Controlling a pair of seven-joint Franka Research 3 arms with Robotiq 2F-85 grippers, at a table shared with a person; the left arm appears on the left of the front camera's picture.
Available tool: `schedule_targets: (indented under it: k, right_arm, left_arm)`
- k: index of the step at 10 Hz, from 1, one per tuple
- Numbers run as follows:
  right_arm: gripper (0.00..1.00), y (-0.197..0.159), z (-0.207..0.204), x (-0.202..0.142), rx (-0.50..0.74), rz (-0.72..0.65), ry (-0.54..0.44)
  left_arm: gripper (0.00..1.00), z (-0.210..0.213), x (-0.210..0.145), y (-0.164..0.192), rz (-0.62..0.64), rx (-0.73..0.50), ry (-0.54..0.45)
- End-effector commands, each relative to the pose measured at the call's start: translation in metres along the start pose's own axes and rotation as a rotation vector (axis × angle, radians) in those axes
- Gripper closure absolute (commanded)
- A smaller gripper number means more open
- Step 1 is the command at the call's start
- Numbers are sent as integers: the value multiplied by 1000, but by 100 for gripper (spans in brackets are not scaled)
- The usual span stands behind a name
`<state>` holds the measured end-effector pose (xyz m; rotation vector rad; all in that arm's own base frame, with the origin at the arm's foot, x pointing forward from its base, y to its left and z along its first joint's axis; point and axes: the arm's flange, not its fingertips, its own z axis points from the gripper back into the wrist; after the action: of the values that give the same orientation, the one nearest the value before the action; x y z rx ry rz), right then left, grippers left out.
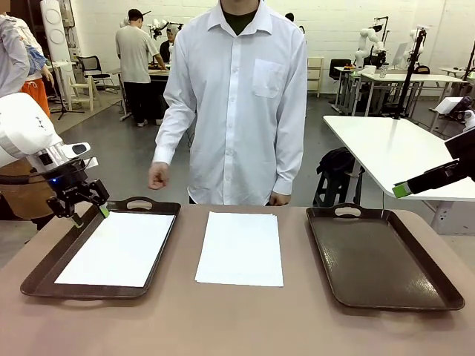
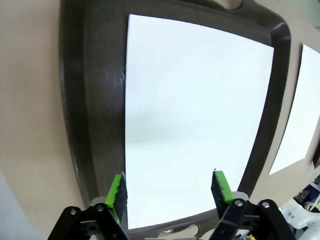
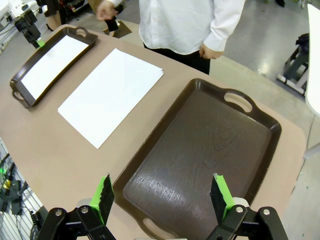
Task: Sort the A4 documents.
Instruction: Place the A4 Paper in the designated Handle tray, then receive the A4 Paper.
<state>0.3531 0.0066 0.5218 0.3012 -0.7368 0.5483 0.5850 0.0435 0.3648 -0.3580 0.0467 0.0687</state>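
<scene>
L pincer (image 2: 169, 190) wide open, empty — one sheet (image 2: 195, 115) flat in the tray (image 2: 90, 115) just below its pads (image 2: 117, 192). R pincer (image 3: 161, 194) open, empty, over the other tray (image 3: 200, 145). Stack (image 1: 240, 248) between them — thin paper, a pinch could grab two or crease.

We can read no text, label, brand or number anywhere. The A4 documents (image 1: 239, 248), at the counter's (image 1: 237, 322) centre and at nine o'clock, show us plain white faces.
</scene>
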Motion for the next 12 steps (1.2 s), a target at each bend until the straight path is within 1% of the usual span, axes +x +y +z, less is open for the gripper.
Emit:
schedule_targets:
  k: [1, 2, 3, 4, 12]
  right_arm:
    - [0, -1, -2, -1, 10, -4, -1]
    - [0, -1, -2, -1, 10, -4, -1]
    - [0, -1, -2, -1, 10, -4, -1]
    - [0, -1, -2, -1, 10, -4, -1]
    - [0, -1, -2, -1, 10, -4, -1]
  left_arm:
    - [0, 3, -4, -10, 14, 56, -18]
    - [0, 3, -6, -12, 18, 37, -25]
    - [0, 2, -8, -16, 59, -49, -45]
    - [0, 4, 0, -5, -2, 24, -9]
    - [0, 4, 0, -5, -2, 24, -9]
